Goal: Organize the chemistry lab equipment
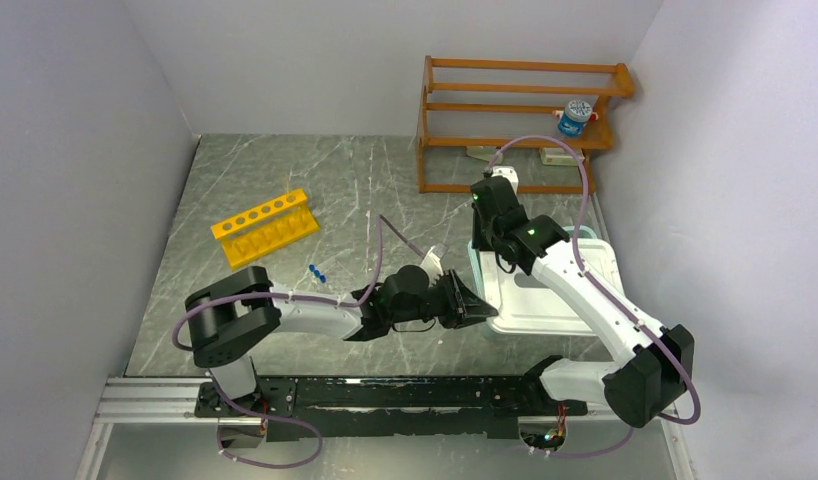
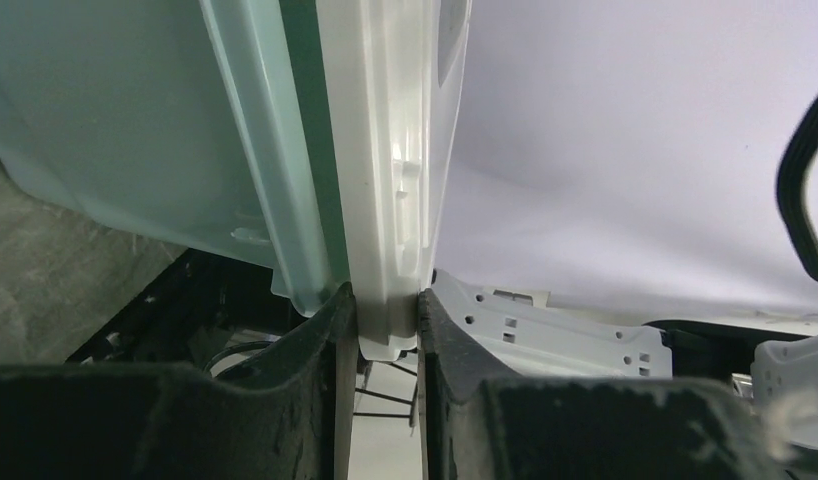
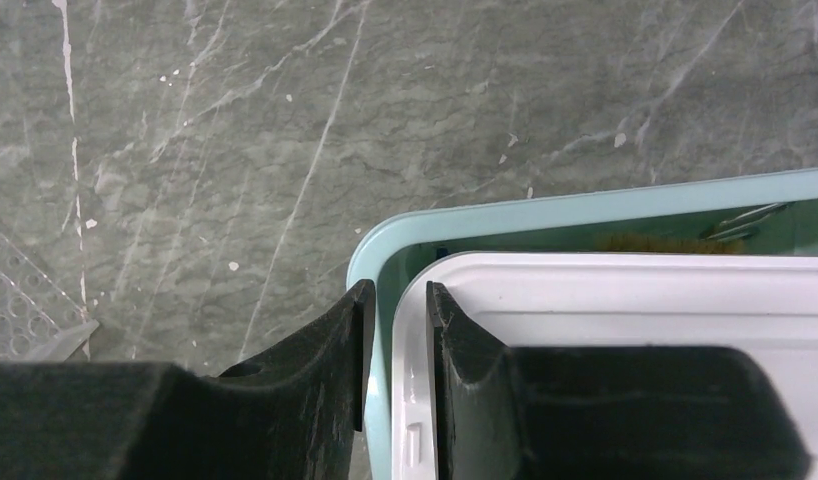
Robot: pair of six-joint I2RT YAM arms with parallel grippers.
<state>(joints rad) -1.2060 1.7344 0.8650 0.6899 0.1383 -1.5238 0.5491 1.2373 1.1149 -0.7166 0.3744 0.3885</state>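
The pale teal tub point(image 1: 591, 236) with its white lid point(image 1: 545, 290) lies at centre right. My left gripper point(image 1: 482, 305) is shut on the lid's near-left edge; in the left wrist view point(image 2: 387, 295) the white lid point(image 2: 390, 200) sits between the pads beside the teal wall point(image 2: 135, 120). My right gripper point(image 1: 482, 245) pinches the tub's far-left corner; in the right wrist view point(image 3: 395, 290) one finger is outside the teal rim point(image 3: 545, 210), the other on the lid point(image 3: 635, 290). A tan piece point(image 3: 665, 243) and a metal piece point(image 3: 750, 215) show inside. The yellow rack point(image 1: 265, 226) and tiny blue-capped tubes point(image 1: 317, 271) lie left.
The orange wooden shelf point(image 1: 515, 120) stands at the back right with a blue-capped item point(image 1: 576, 117) on it. The clear holed piece just left of the tub is part of my left arm's camera mount. Walls close in on both sides.
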